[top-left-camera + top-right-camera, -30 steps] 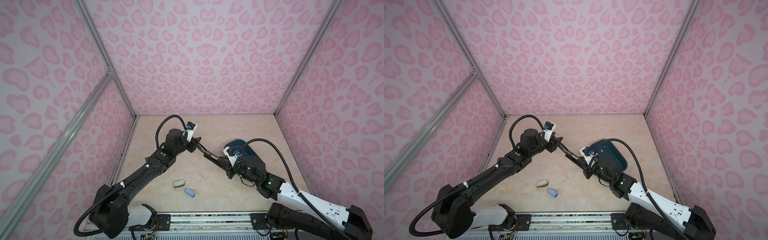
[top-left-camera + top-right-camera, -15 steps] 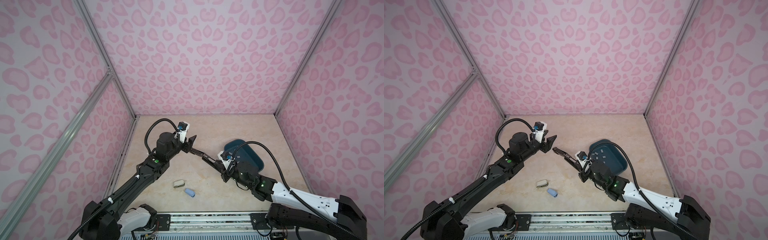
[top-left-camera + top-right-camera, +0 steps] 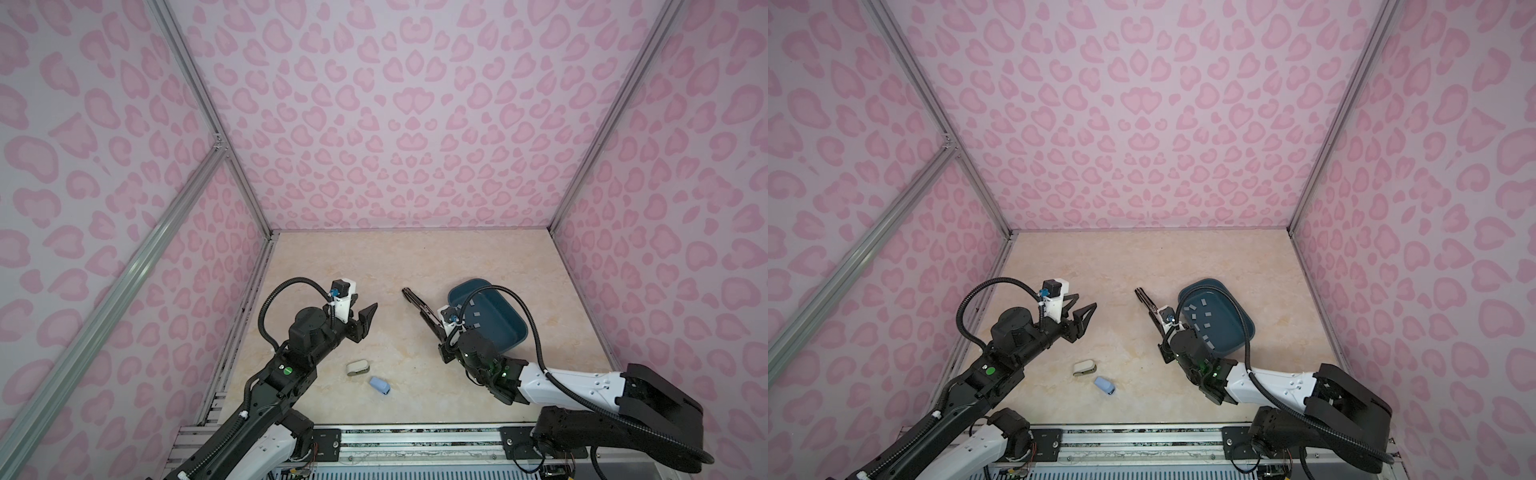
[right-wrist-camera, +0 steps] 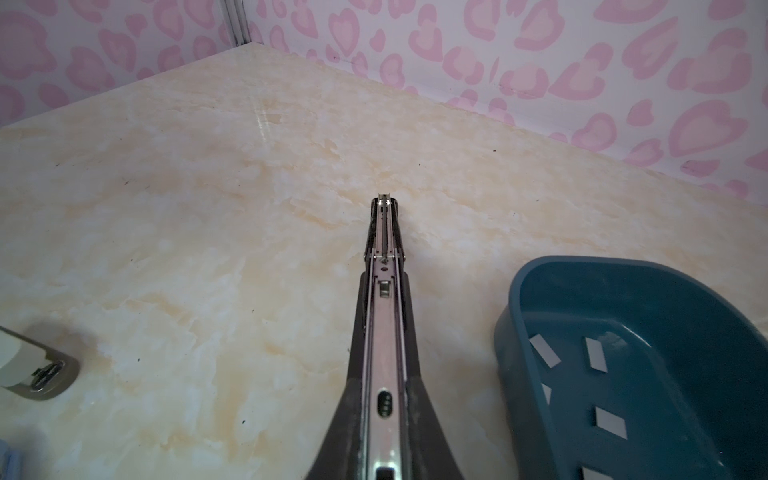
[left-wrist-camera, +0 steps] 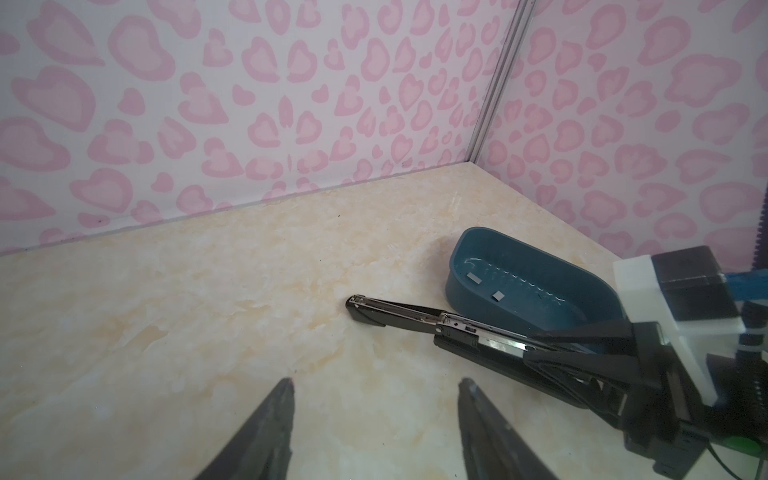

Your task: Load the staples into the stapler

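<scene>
Since the staples (image 4: 596,353) lie flat and loose on the floor of the tray (image 4: 665,332), none of them yet in the stapler (image 4: 384,324), the fiddly part looks to be ahead. That stapler is opened out, its bright channel facing up, just beside the tray. The right claw (image 4: 384,386) is clamped on its rear end, so most of its length sticks out past the grip. I can't tell whether its nose rests on the table (image 3: 374,257) or hangs just above. Push a strip in off-line and I'd expect the stapler to lever or twist in that grip. The left claw (image 5: 376,386) hangs empty with its jaws apart, on the far side of the stapler from the tray. To reach a strip it would have to cross over the stapler and the right arm (image 3: 573,380), and could bump either. Thin strips on a smooth floor may skid away, or break when pinched. Near the front edge, the beige stapler (image 3: 358,368) and blue stapler (image 3: 380,385) could get knocked by a low left arm (image 3: 291,365).
</scene>
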You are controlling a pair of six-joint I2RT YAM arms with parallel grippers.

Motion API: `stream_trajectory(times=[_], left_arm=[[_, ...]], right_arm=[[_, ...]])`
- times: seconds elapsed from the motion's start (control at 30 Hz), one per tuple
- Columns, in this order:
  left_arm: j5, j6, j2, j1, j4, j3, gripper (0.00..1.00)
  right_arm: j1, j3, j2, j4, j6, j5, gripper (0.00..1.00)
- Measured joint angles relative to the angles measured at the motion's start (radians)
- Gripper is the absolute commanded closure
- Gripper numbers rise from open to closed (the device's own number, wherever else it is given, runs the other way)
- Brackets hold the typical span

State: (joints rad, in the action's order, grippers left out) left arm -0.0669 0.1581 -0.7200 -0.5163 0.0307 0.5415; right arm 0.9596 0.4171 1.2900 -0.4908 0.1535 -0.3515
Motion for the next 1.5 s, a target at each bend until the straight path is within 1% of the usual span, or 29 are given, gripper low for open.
stream_trajectory(times=[0.1, 0.2, 0.3, 0.33, 0.4, 0.47, 0.5, 0.53, 0.63, 0.7, 0.77, 0.87, 0.9, 0.97, 1.0, 1.1, 1.17, 1.2, 1.3, 1.4, 1.5], left_arm=[[0.064, 0.076, 0.061, 0.0, -0.056, 0.0, 0.25], [0.126, 0.159, 0.136, 0.0, -0.114, 0.002, 0.18], [0.156, 0.21, 0.19, 0.0, -0.194, 0.039, 0.12], [0.16, 0.216, 0.199, 0.0, -0.211, 0.053, 0.11], [0.159, 0.214, 0.204, 0.001, -0.243, 0.096, 0.04], [0.144, 0.209, 0.173, 0.001, -0.285, 0.15, 0.04], [0.138, 0.195, 0.146, 0.001, -0.315, 0.186, 0.01], [0.129, 0.173, 0.117, 0.001, -0.344, 0.225, 0.01], [0.122, 0.076, 0.028, 0.001, -0.418, 0.348, 0.03], [0.146, -0.002, -0.018, 0.001, -0.453, 0.406, 0.03], [0.203, -0.076, -0.051, 0.001, -0.456, 0.42, 0.04], [0.281, -0.168, -0.092, 0.001, -0.453, 0.403, 0.01], [0.29, -0.205, -0.112, 0.001, -0.453, 0.399, 0.03], [0.291, -0.282, -0.146, 0.001, -0.449, 0.398, 0.06], [0.282, -0.327, -0.16, 0.001, -0.446, 0.398, 0.06], [0.223, -0.483, -0.182, 0.001, -0.44, 0.39, 0.11], [0.146, -0.583, -0.173, 0.001, -0.452, 0.366, 0.13], [0.099, -0.634, -0.159, 0.001, -0.465, 0.349, 0.16], [-0.005, -0.775, -0.083, -0.023, -0.525, 0.272, 0.15], [-0.061, -0.906, 0.001, -0.085, -0.59, 0.177, 0.15], [-0.073, -1.017, 0.021, -0.146, -0.643, 0.091, 0.15]], right_arm=[[0.003, -0.005, 0.074, -0.051, 0.025, -0.003, 1.0], [0.005, -0.017, 0.15, -0.099, 0.05, -0.016, 1.0], [0.024, -0.016, 0.214, -0.141, 0.065, -0.045, 1.0], [0.03, -0.014, 0.229, -0.156, 0.065, -0.055, 1.0], [0.04, -0.008, 0.262, -0.191, 0.074, -0.072, 1.0], [0.043, -0.01, 0.295, -0.234, 0.086, -0.079, 0.99], [0.045, -0.012, 0.312, -0.259, 0.094, -0.084, 0.96], [0.047, -0.015, 0.328, -0.277, 0.101, -0.089, 0.92], [0.05, -0.024, 0.378, -0.33, 0.133, -0.1, 0.84], [0.062, -0.03, 0.398, -0.354, 0.152, -0.108, 0.76], [0.08, -0.029, 0.397, -0.35, 0.169, -0.118, 0.68], [0.102, -0.016, 0.365, -0.309, 0.196, -0.129, 0.59], [0.108, -0.014, 0.346, -0.294, 0.203, -0.134, 0.56], [0.116, -0.017, 0.31, -0.266, 0.206, -0.146, 0.49], [0.121, -0.026, 0.288, -0.256, 0.208, -0.156, 0.42], [0.13, -0.082, 0.211, -0.237, 0.219, -0.163, 0.31], [0.142, -0.131, 0.149, -0.234, 0.22, -0.163, 0.3], [0.151, -0.156, 0.114, -0.235, 0.22, -0.163, 0.3], [0.179, -0.199, 0.023, -0.225, 0.217, -0.164, 0.31], [0.219, -0.222, -0.055, -0.22, 0.188, -0.164, 0.33], [0.252, -0.258, -0.149, -0.223, 0.156, -0.164, 0.33]])
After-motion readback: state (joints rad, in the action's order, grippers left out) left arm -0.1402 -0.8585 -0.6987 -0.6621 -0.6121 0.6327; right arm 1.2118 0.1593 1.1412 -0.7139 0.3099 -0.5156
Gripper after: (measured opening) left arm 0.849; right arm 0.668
